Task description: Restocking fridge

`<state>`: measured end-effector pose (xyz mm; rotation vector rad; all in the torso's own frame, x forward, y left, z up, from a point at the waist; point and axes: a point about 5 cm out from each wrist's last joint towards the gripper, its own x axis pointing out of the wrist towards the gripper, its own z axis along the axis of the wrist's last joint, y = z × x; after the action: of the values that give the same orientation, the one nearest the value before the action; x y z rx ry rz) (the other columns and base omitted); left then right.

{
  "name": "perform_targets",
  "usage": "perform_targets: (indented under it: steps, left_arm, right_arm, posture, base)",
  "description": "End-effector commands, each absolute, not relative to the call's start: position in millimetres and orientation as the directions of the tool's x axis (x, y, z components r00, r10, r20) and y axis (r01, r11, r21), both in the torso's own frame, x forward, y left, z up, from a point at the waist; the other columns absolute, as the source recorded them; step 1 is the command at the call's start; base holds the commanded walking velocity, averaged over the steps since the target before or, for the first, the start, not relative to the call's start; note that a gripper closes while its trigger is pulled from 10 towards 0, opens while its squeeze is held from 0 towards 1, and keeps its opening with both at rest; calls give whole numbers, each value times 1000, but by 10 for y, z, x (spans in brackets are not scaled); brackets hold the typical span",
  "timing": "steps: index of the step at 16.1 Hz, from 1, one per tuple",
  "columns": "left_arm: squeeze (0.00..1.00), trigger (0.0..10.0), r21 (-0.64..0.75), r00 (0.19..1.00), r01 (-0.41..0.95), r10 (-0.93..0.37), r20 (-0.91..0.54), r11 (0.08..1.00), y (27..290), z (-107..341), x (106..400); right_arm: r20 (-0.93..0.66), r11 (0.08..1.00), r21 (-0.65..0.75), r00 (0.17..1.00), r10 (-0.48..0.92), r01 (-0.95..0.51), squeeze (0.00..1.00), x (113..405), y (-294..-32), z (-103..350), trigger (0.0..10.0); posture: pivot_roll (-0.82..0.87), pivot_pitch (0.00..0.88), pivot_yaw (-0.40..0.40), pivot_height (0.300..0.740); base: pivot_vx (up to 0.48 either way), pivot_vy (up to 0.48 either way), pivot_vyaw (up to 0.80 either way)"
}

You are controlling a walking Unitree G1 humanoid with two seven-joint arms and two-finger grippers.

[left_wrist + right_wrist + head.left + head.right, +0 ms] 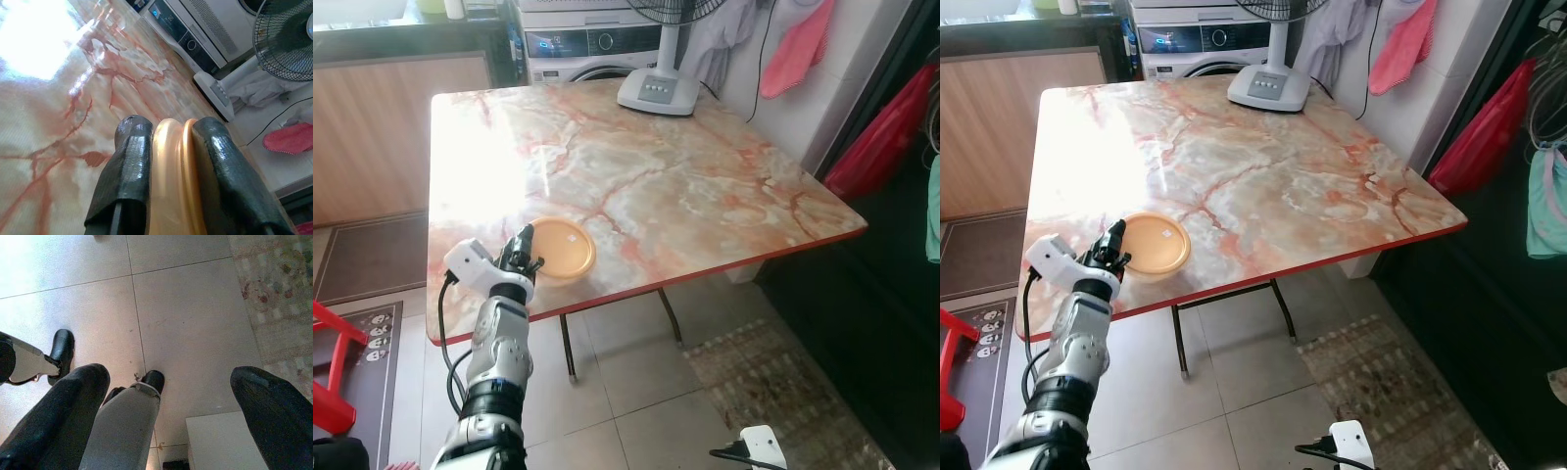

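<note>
An orange round lidded container [561,250] is held up above the marble table [685,186] near its front left edge. My left gripper [522,257] reaches over the table edge and is shut on the container's near rim. In the left wrist view the two black fingers [128,171] pinch the orange rim [172,176] between them. My right arm hangs low beside me; its gripper [168,411] is open above the tiled floor, with my own legs and feet below it.
A white fan base [658,90] stands at the table's far edge, with a washing machine [592,49] behind. A red chair [333,367] is at the left. A patterned rug [773,382] lies on the floor to the right, next to dark furniture [871,294].
</note>
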<state>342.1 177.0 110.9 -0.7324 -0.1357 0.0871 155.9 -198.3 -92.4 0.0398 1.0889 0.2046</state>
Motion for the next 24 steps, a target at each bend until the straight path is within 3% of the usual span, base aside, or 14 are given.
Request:
perform_targets:
  steps: [1,5,6,9,12,13,14,24]
  left_arm:
    - [0,0,-665,991,-27,109,82,747,1755,1086,3400]
    - [0,0,-672,988,11,96,123,741,1753,1135,3348]
    - [0,10000,-670,985,48,77,156,740,1728,1198,3338]
    - [0,10000,-663,974,114,50,223,740,1699,1340,3286]
    - [0,10000,-629,984,38,80,158,776,1765,1239,3241]
    - [51,10000,-624,985,1,106,133,781,1793,1200,3230]
    - [1000,10000,-629,986,-21,120,116,777,1807,1171,3217]
    - [1000,10000,-749,983,-91,181,39,656,1839,1017,3224]
  right_arm:
    - [-880,982,121,442,175,-146,0,1561,-2016,-920,10000]
    - [-878,981,123,444,178,-149,0,1565,-2007,-919,10000]
    - [-878,981,123,445,179,-150,0,1566,-2006,-918,10000]
    - [-878,980,121,444,180,-159,0,1565,-2008,-918,10000]
    - [-878,979,123,441,184,-164,0,1567,-2010,-916,10000]
    - [-878,978,124,441,186,-165,0,1570,-2011,-915,10000]
    - [-878,979,125,441,186,-164,0,1571,-2014,-914,10000]
    - [-880,977,117,438,185,-179,0,1579,-2041,-905,10000]
  posture:
    - [51,0,-77,740]
    - [48,0,-72,740]
    - [50,0,-72,740]
    - [56,0,-72,740]
    - [61,0,-78,740]
    - [59,0,-79,740]
    - [60,0,-81,740]
    - [52,0,-98,740]
  base:
    - [0,0,0]
    - [0,0,0]
    - [0,0,0]
    - [0,0,0]
    - [0,0,0]
    - [0,0,0]
    - [0,0,0]
    - [0,0,0]
